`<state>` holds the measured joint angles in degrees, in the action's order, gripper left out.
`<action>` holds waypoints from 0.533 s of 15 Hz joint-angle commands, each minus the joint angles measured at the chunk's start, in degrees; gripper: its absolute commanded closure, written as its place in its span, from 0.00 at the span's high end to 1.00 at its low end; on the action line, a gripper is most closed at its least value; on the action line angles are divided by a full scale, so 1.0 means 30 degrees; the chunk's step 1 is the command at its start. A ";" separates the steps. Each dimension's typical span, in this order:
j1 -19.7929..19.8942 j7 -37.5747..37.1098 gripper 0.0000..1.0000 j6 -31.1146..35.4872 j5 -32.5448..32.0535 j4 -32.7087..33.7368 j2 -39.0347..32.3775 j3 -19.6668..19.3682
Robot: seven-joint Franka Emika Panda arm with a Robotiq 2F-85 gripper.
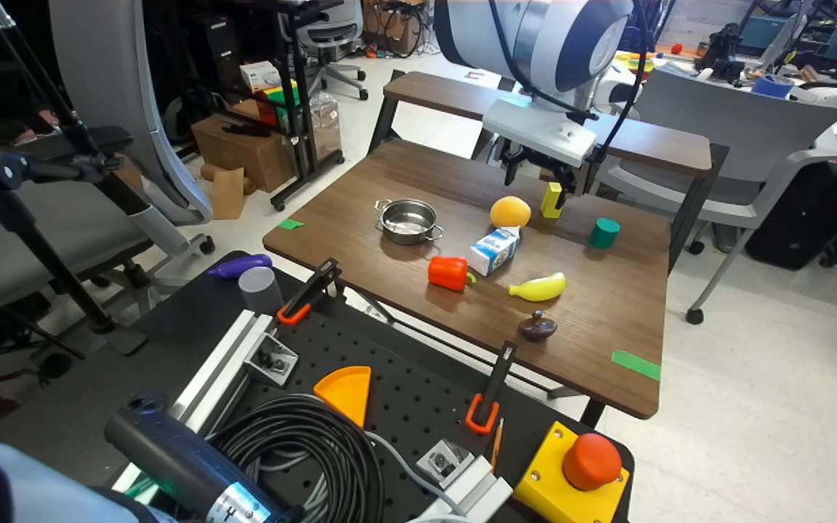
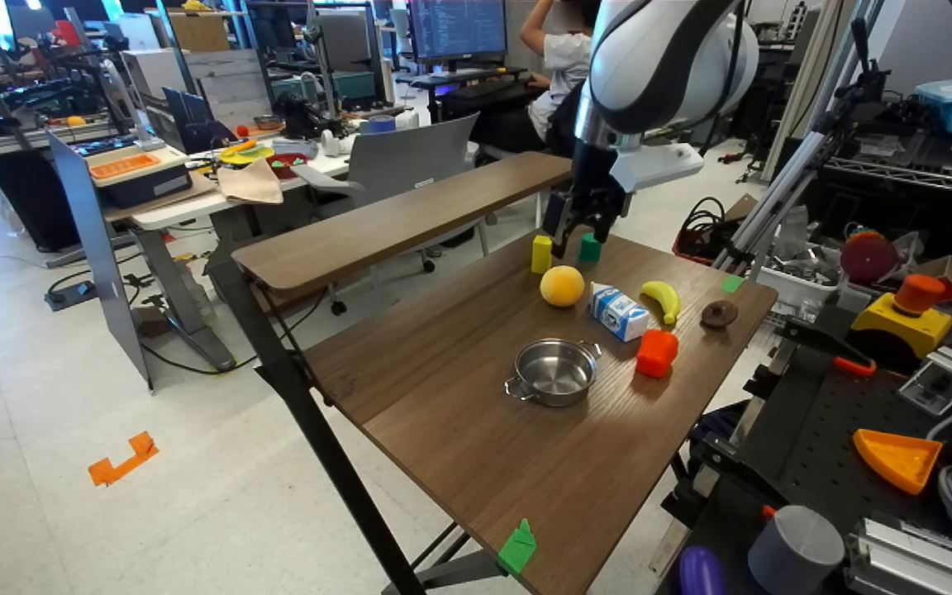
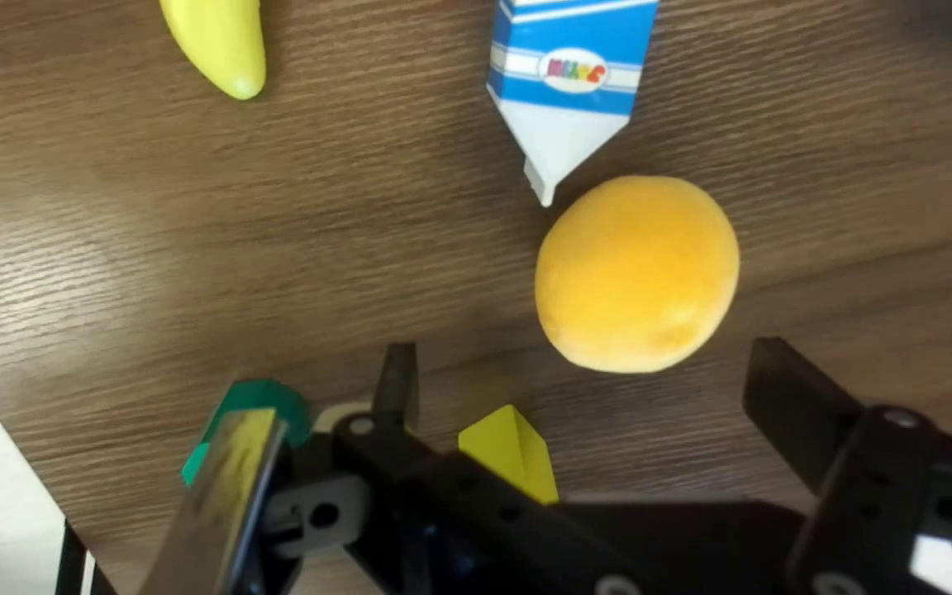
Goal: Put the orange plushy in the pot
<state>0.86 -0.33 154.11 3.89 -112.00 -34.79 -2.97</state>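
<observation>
The orange plushy, a round yellow-orange ball, rests on the wooden table in both exterior views (image 1: 511,212) (image 2: 562,286). It also shows in the wrist view (image 3: 637,274). The pot, small, silver and two-handled, stands on the table in both exterior views (image 1: 407,236) (image 2: 560,398). Its inside looks empty, and it is out of the wrist view. My gripper is open and empty above the table in both exterior views (image 1: 536,187) (image 2: 581,240). In the wrist view, the plushy lies just ahead of the wide gap between the fingertips (image 3: 582,362), apart from both.
A milk carton (image 3: 571,62) lies close beside the plushy. A yellow block (image 2: 541,254) and a green cylinder (image 2: 590,247) stand near the gripper. A red pepper (image 1: 448,273), a banana (image 1: 539,288) and a dark brown item (image 1: 538,327) lie farther away. A raised shelf (image 2: 410,223) runs along the table.
</observation>
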 commanded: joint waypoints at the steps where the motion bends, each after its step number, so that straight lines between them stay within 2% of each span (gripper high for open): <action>1: 0.0073 0.0077 1.00 -0.0032 -0.0447 0.0606 -0.0800 0.0266; 8: 0.0149 0.0381 1.00 -0.0261 -0.0411 0.1306 -0.1888 0.0603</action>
<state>0.85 0.24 154.08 3.74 -110.54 -38.51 -1.86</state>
